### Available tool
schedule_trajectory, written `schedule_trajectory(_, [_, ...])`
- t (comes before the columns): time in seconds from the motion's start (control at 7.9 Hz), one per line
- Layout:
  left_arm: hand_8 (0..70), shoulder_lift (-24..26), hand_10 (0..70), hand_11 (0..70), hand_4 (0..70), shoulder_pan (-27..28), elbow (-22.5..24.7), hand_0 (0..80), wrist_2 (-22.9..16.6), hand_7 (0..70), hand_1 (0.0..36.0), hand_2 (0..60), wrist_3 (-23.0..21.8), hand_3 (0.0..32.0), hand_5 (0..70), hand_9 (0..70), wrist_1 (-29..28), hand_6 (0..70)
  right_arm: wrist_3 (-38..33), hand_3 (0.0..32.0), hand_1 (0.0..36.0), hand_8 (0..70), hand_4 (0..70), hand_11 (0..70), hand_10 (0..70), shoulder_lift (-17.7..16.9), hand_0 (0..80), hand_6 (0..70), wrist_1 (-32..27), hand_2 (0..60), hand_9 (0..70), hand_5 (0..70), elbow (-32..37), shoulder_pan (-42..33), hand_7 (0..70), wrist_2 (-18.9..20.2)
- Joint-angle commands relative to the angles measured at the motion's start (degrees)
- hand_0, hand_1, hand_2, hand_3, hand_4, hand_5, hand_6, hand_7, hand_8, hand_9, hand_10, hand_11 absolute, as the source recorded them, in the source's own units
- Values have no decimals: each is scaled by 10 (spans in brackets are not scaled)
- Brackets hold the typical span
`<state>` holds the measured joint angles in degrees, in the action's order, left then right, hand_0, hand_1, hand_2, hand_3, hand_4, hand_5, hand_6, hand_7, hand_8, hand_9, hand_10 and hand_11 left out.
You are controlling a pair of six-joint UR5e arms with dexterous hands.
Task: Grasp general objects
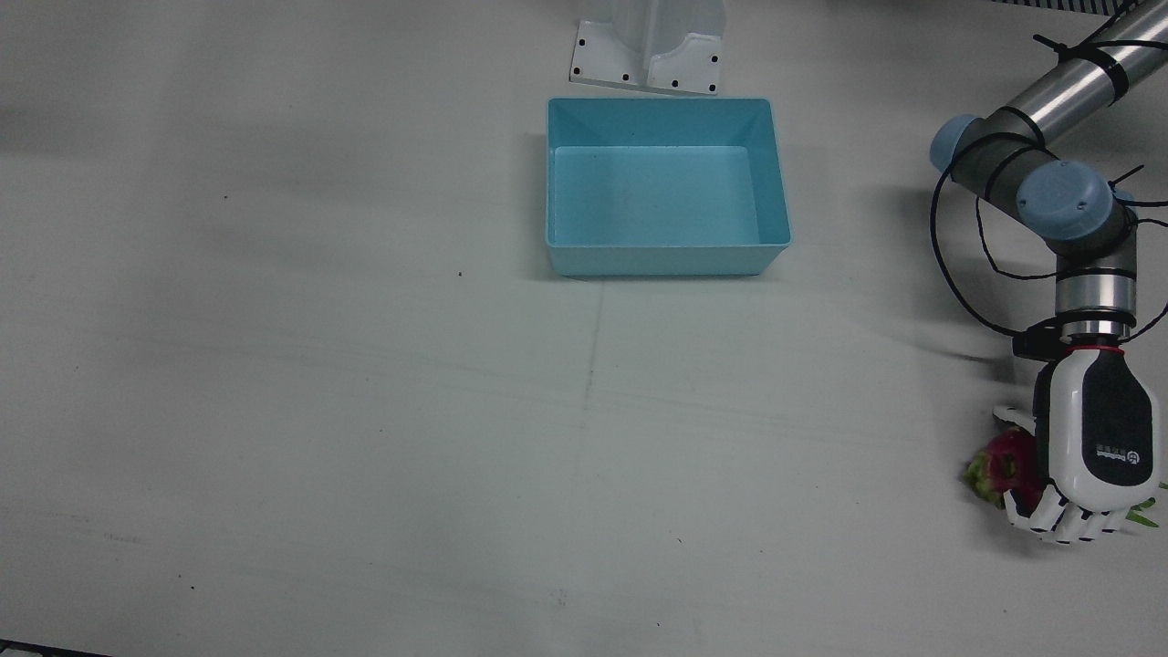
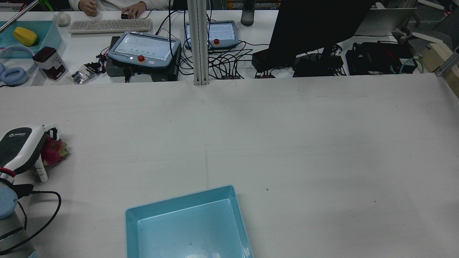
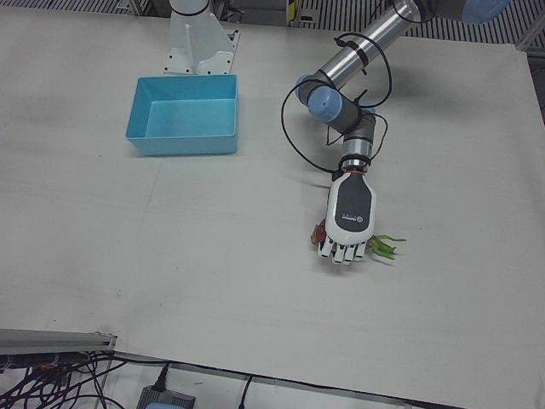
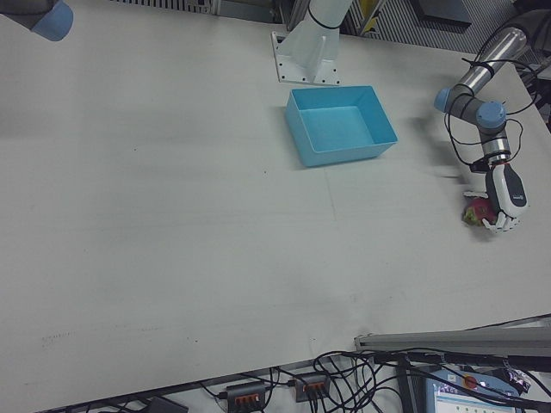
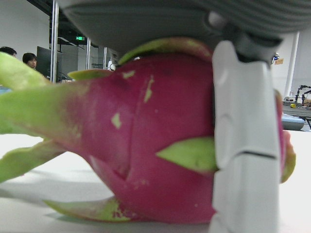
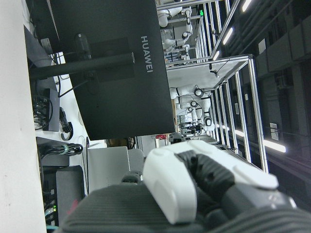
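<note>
A pink dragon fruit (image 1: 1002,462) with green scales lies on the white table near the robot's left edge. My left hand (image 1: 1100,438) sits palm down on top of it, fingers curled over its far side. In the left hand view a white finger (image 5: 243,145) presses across the dragon fruit (image 5: 155,141), which still rests on the table. The rear view shows the left hand (image 2: 19,148) covering the dragon fruit (image 2: 54,151) at the far left. Of my right hand (image 6: 194,189) only a white and black part shows in its own view, away from the table.
An empty blue bin (image 1: 666,260) stands in front of the white pedestal base (image 1: 643,55), well away from the fruit. Beyond the table's far edge are teach pendants (image 2: 143,50), a keyboard (image 2: 109,25), a monitor and a person's hands.
</note>
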<state>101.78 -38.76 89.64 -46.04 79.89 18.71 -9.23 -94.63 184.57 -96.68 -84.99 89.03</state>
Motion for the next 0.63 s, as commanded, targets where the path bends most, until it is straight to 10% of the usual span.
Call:
schedule_trajectory(0.0, [541, 0, 575, 700, 379, -10, 40, 512, 0, 700, 118, 277, -3, 0, 700, 661, 14, 700, 0, 0, 0, 0, 0, 0, 0, 0, 0, 0, -1, 0, 0, 0, 0, 0, 0, 0])
schedule_trajectory(0.25, [690, -3, 700, 700, 460, -35, 101, 462, -4, 700, 23, 282, -22, 0, 700, 700, 38, 700, 0, 0, 0, 0, 0, 0, 0, 0, 0, 0, 0, 0, 0, 0, 0, 0, 0, 0])
schedule_trajectory(0.51, [636, -3, 689, 700, 436, -68, 149, 464, -22, 700, 27, 250, -100, 0, 700, 700, 74, 700, 0, 0, 0, 0, 0, 0, 0, 0, 0, 0, -1, 0, 0, 0, 0, 0, 0, 0])
